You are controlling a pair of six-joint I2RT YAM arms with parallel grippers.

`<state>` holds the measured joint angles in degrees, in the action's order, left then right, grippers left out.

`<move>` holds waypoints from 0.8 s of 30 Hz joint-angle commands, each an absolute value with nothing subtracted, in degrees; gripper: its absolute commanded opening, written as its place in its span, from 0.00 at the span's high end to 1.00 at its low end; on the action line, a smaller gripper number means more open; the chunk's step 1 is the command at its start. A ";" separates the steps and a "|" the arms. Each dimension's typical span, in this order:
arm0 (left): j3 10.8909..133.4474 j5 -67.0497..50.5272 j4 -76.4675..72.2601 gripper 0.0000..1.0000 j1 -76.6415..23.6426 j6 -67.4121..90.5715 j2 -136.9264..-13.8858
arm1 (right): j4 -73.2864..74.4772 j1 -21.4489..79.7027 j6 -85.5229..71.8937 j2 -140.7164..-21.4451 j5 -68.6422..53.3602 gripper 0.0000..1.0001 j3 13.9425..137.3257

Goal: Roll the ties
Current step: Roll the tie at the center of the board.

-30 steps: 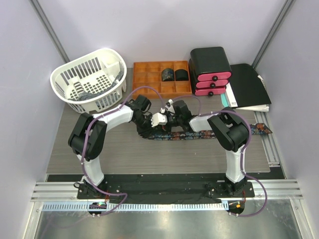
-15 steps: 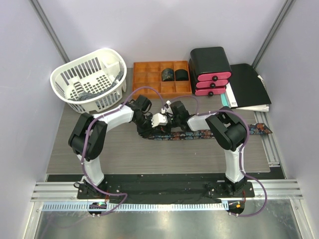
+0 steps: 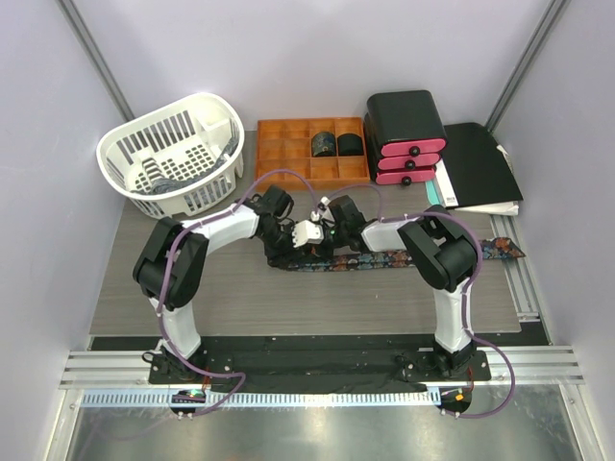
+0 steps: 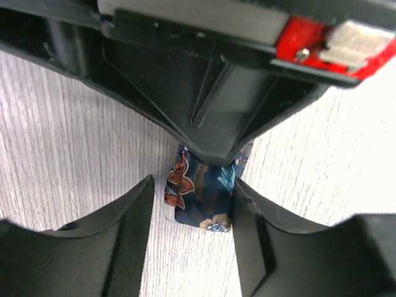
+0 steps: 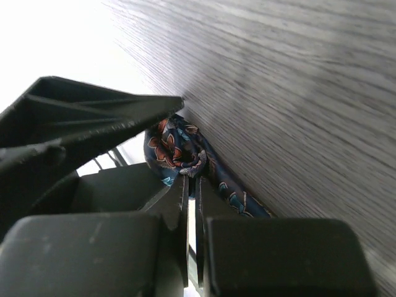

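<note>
Top view: two rolled ties in far tray; third tie mostly flat, rolling barely begun. Its curled end is pinched by the right gripper; left gripper spread around it.

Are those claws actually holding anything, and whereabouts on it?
The right gripper pinches the tie at its rolled-up end. The left gripper stands open astride that roll and clamps nothing.
</note>
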<state>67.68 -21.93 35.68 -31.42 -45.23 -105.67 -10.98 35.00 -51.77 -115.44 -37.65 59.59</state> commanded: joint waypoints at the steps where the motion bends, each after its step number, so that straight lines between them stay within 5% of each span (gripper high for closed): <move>1: 64.87 -21.00 37.09 0.45 -30.77 -44.56 -107.58 | -6.06 34.02 -46.76 -113.38 -36.04 0.99 60.12; 10: 62.50 -33.22 36.91 0.29 -22.07 -44.29 -92.47 | -6.94 32.17 -44.12 -114.61 -37.17 0.99 58.27; 17: 53.72 -27.63 22.63 0.22 -21.80 -37.81 -77.37 | -15.19 32.08 -38.95 -114.78 -36.56 0.99 55.90; 19: 49.58 -23.66 12.89 0.02 -21.53 -33.76 -69.57 | -15.12 32.08 -37.36 -115.66 -36.56 0.99 57.03; 24: 45.79 -23.64 12.03 0.00 -21.53 -33.15 -64.42 | -14.94 32.17 -32.79 -116.81 -36.91 0.99 58.27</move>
